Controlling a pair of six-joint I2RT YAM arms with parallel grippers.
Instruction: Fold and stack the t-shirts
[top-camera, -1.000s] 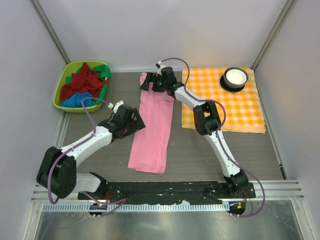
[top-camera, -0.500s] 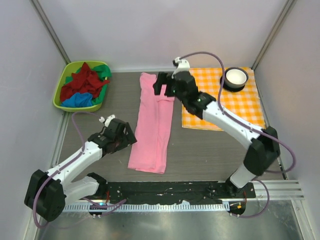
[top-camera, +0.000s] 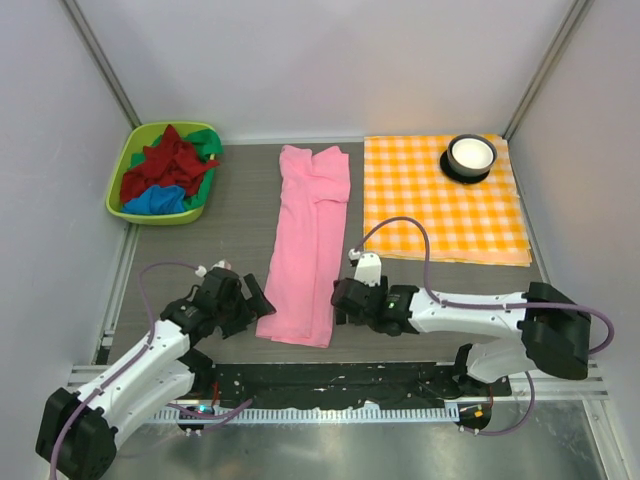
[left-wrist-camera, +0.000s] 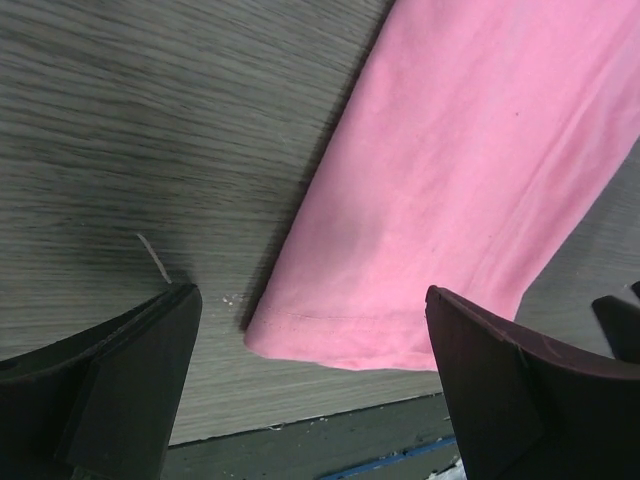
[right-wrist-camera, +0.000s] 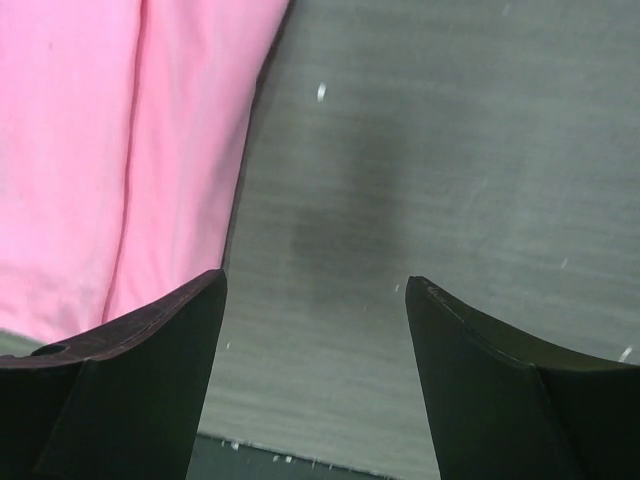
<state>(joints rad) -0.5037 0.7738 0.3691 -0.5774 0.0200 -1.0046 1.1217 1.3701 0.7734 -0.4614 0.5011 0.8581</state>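
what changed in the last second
Right claw swung from the pink shirt's far end back to beside its near hem, empty. Left claw drew back to the shirt's near left corner. Shirt, basket, checked cloth and bowl stayed put.

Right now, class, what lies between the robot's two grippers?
The near end of the pink t-shirt lies between the left gripper and the right gripper, touched by neither; the top view shows it best.

Even, diffuse overhead light keeps the top view bright and sharp, with only faint shadows on the table (top-camera: 230, 230). Both wrist views run dimmer (near-black fingers (right-wrist-camera: 130, 390) in front, edges perhaps slightly soft), a smudged shadow darkening the wood grain between them.
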